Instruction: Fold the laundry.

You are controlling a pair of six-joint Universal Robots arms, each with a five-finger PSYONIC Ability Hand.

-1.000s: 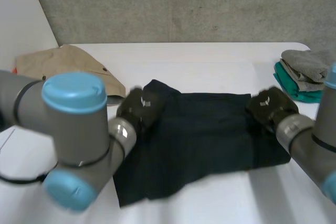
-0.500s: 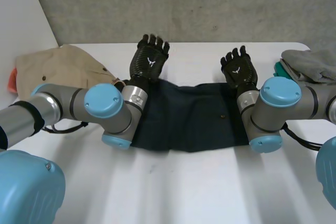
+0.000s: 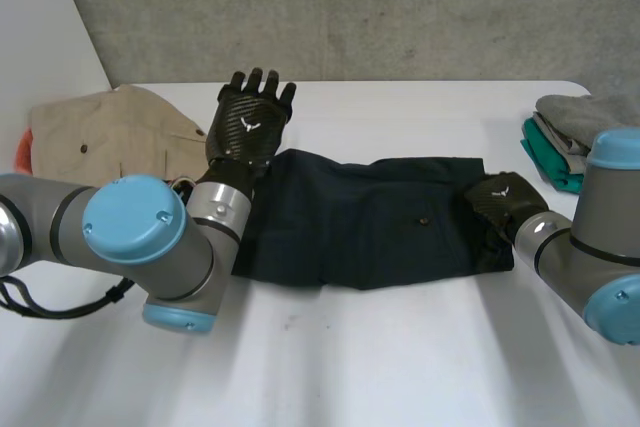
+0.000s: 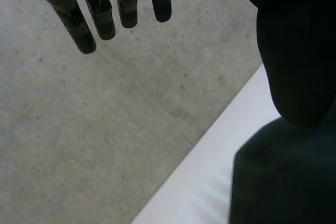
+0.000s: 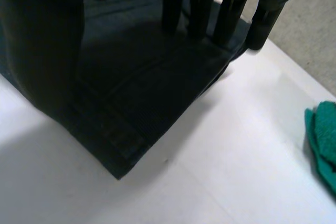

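A dark navy garment lies folded in a long strip across the middle of the white table. My left hand is raised over the strip's far left corner, open and holding nothing. In the left wrist view its fingers are straight and point out over the floor beyond the table, with the dark cloth below the thumb. My right hand lies low on the strip's right end, open. In its wrist view the straight fingertips rest on the garment near its far right corner.
A beige garment lies at the back left with something orange beside it. A stack of grey and teal clothes sits at the back right; the teal cloth lies beyond my right hand. A concrete floor shows beyond the table.
Both hands carried the garment's edge over into a fold and let go. Since then the right hand has dropped onto the right end. The left hand has drifted left and stays raised.
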